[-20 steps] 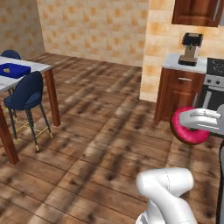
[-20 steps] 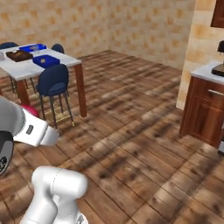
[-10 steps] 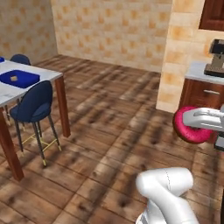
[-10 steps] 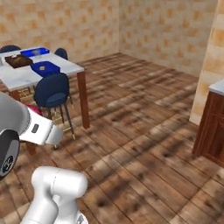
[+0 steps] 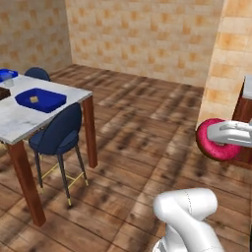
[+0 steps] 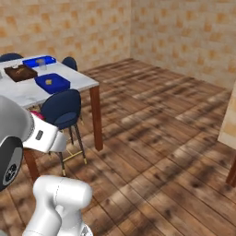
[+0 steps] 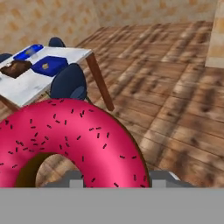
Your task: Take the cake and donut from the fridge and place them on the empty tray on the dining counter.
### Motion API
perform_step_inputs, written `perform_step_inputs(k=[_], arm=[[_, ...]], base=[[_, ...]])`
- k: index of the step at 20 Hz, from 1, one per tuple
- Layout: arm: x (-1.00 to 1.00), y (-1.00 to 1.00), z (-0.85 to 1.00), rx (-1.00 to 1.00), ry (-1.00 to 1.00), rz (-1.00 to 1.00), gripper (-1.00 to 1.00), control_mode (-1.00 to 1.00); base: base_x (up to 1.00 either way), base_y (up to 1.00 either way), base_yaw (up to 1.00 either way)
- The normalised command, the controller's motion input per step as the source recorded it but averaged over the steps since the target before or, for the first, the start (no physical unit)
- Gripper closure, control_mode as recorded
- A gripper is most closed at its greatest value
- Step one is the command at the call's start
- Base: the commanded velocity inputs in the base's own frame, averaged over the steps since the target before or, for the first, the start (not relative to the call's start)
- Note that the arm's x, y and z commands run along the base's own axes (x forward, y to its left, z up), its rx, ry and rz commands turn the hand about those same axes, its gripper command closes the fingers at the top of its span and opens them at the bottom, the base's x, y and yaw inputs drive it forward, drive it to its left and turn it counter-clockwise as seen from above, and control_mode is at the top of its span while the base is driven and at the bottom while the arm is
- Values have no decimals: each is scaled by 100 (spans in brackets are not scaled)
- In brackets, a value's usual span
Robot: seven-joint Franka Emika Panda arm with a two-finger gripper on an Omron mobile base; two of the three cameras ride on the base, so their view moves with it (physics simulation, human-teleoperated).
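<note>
Donut: I see the donut (image 5: 217, 140) carried in the air at the right edge of my left base view, glossy pink-red, well above the wooden floor (image 5: 142, 142). In my hand view it fills the lower left, close to the lens, icing speckled with dark sprinkles, brown hole low at left.
Gripper: the gripper (image 5: 231, 134) has its fingers pinched onto the donut; I see the white fingers crossing the ring from the right.
Arm: my white elbow (image 5: 186, 209) bulges at the bottom of the left base view; in the right base view the forearm (image 6: 44, 136) crosses the lower left, with a sliver of pink just behind it.
Empty tray: the deep-blue tray (image 5: 40, 99) lies on the table's near end, close to the corner. I see one small golden-tan square (image 5: 34, 100) lying in its middle, so it looks occupied; I cannot tell for sure that this is the cake.
Dining counter: the white marble top (image 5: 19, 120) on reddish-brown legs stands at the left, well apart from the donut.
Other trays: further along the top sit a dark brown tray (image 6: 20, 73) and, beyond it, another blue tray (image 6: 38, 61).
Chairs: a blue stool (image 5: 58, 134) is tucked just beside the table's near side; another chair back (image 5: 37, 74) shows behind the table.
Walls: tan tiled walls (image 5: 142, 34) close the room.
</note>
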Motion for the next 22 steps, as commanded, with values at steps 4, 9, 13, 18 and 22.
perform_step_inputs(k=[4, 9, 13, 18, 22], arm=[[0, 0, 0, 0, 0, 0, 100, 100], [0, 0, 0, 0, 0, 0, 100, 100], [0, 0, 0, 0, 0, 0, 100, 100], [0, 0, 0, 0, 0, 0, 100, 100], [0, 0, 0, 0, 0, 0, 100, 100]], base=[[100, 59, -1], [100, 43, 0], [100, 81, 15], [100, 21, 48], [88, -16, 64]])
